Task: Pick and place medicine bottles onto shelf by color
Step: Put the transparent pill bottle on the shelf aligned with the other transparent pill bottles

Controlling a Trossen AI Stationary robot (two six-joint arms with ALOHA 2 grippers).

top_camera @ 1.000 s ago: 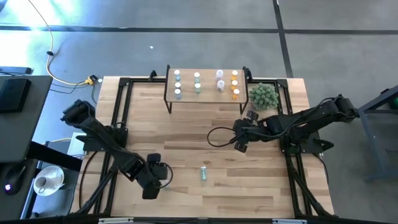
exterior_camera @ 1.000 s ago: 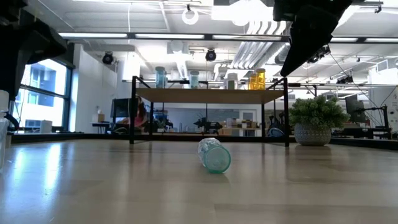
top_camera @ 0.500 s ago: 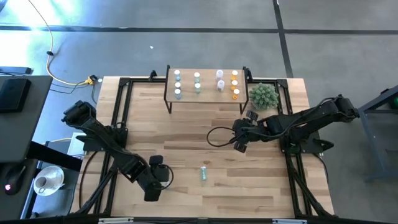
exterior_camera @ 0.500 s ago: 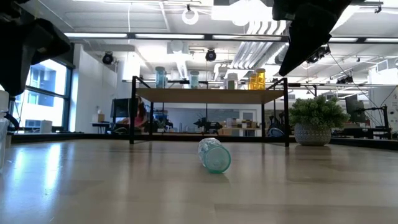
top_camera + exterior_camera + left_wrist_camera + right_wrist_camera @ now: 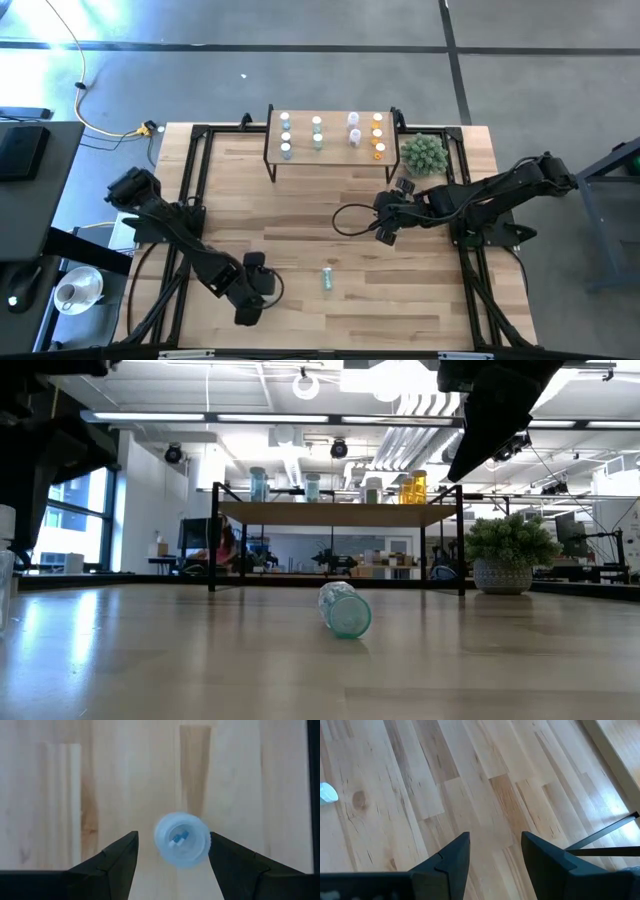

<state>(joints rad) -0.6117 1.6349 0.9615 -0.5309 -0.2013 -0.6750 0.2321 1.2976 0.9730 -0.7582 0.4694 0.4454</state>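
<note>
The left hand (image 5: 172, 851) has travelled along the near edge of the bench (image 5: 300, 215) over the last second and now hangs straight above an upright blue medicine bottle (image 5: 182, 839), whose white cap faces the wrist camera. Its fingers (image 5: 107, 860) stand wide, one on each side of the bottle, the far one close to the cap and the other apart from it, with nothing gripped yet. From above, the arm's wrist covers this bottle. That shift suggests the next pick is being lined up; a straight descent and a squeeze should take it.

A green-tinted bottle (image 5: 327, 277) lies on its side near the bench's middle front, apart from both arms. The shelf (image 5: 330, 150) at the back already carries bottles in colour columns, orange ones (image 5: 378, 131) at its right end beside the spiky plant ball (image 5: 423, 153).

The right hand (image 5: 384, 232) waits mid-bench, unmoved, fingers half apart and holding nothing
</note>
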